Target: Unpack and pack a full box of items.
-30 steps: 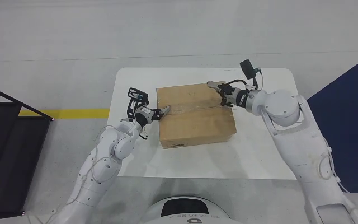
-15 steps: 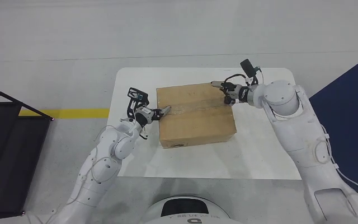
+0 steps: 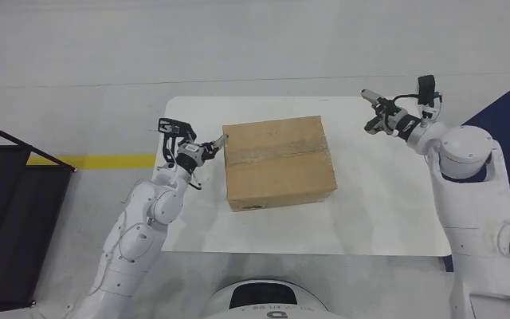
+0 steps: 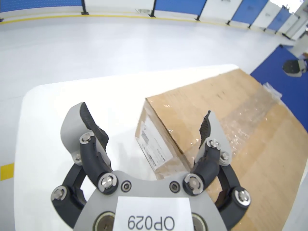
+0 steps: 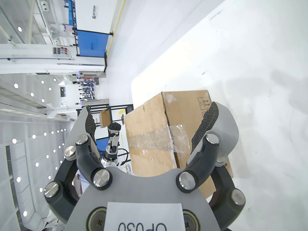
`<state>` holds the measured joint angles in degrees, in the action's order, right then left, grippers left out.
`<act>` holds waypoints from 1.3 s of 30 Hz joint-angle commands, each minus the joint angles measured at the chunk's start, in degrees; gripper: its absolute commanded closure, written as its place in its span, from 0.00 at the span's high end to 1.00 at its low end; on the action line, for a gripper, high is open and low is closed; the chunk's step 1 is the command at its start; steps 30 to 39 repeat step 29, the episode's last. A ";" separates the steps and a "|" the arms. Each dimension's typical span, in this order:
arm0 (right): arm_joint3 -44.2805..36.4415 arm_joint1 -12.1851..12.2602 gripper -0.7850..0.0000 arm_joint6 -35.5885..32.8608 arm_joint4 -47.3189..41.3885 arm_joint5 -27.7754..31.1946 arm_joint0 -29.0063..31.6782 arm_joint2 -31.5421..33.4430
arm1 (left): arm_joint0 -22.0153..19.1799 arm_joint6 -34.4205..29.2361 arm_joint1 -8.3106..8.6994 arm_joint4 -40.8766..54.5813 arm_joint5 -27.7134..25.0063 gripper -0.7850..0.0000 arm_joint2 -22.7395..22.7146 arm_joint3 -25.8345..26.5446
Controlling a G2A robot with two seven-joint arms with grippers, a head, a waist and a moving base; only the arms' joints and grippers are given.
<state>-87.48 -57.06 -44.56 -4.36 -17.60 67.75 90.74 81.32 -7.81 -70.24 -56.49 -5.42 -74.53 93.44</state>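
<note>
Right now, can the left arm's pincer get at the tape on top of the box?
Probably yes: the open left pincer is right beside the box, near the end of the tape, and nothing stands between them.

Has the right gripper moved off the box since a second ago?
Yes. The right gripper has pulled back from the cardboard box, which stayed put, toward the table's far right corner. It is now clear of the box, jaws open.
</note>
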 commanded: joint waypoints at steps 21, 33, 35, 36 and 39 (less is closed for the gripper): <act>5.96 0.05 1.00 0.08 -2.09 2.15 -1.89 1.01 | 1.36 -0.02 0.30 1.70 1.38 1.00 -3.42 0.42; 5.96 0.05 1.00 0.08 -2.09 2.15 -1.89 1.01 | 1.36 -0.02 0.30 1.70 1.38 1.00 -3.42 0.42; 5.96 0.05 1.00 0.08 -2.09 2.15 -1.89 1.01 | 1.36 -0.02 0.30 1.70 1.38 1.00 -3.42 0.42; 5.96 0.05 1.00 0.08 -2.09 2.15 -1.89 1.01 | 1.36 -0.02 0.30 1.70 1.38 1.00 -3.42 0.42; 5.96 0.05 1.00 0.08 -2.09 2.15 -1.89 1.01 | 1.36 -0.02 0.30 1.70 1.38 1.00 -3.42 0.42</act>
